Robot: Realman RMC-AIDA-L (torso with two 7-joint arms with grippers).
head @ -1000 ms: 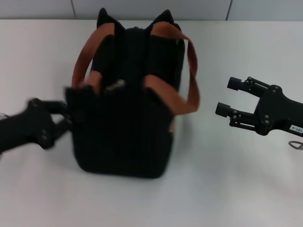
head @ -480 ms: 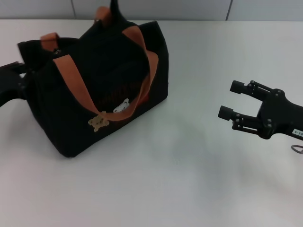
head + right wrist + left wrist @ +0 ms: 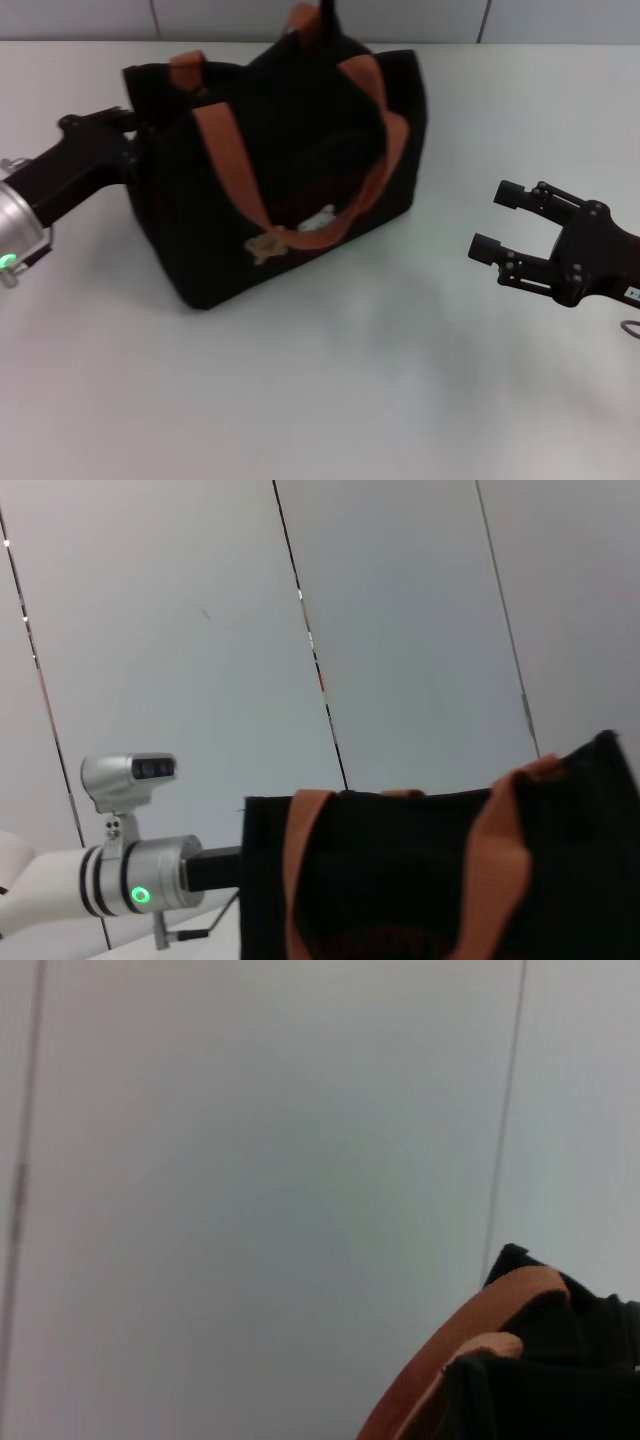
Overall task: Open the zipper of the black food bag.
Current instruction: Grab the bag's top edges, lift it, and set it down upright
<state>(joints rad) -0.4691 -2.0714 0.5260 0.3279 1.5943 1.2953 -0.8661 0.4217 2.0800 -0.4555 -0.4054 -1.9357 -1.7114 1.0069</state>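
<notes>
The boxy black fabric food bag [image 3: 285, 170] with orange-brown strap handles [image 3: 225, 150] stands on the white worktop [image 3: 330, 400] in the upper centre of the head view, turned at an angle, with its small tan and white bear patches [image 3: 290, 232] facing the camera. The left end effector [image 3: 125, 135] is at the upper left of the frame, pressed against the bag's left end; its fingers grip the bag's edge. The right end effector [image 3: 495, 222] hovers at the right of the frame, well apart from the bag, with its two fingers spread wide and nothing between them.

The zipper along the top seam cannot be made out in these views; the straps and the folded top cover that area, and no pull tab is visible. The step in hand seems to be the positioning and steadying of the bag, so the opening itself is not yet begun. The next move probably calls for the left arm to let go of the bag and draw back while the right end effector stays open where it is. The loose straps could get in the way.
</notes>
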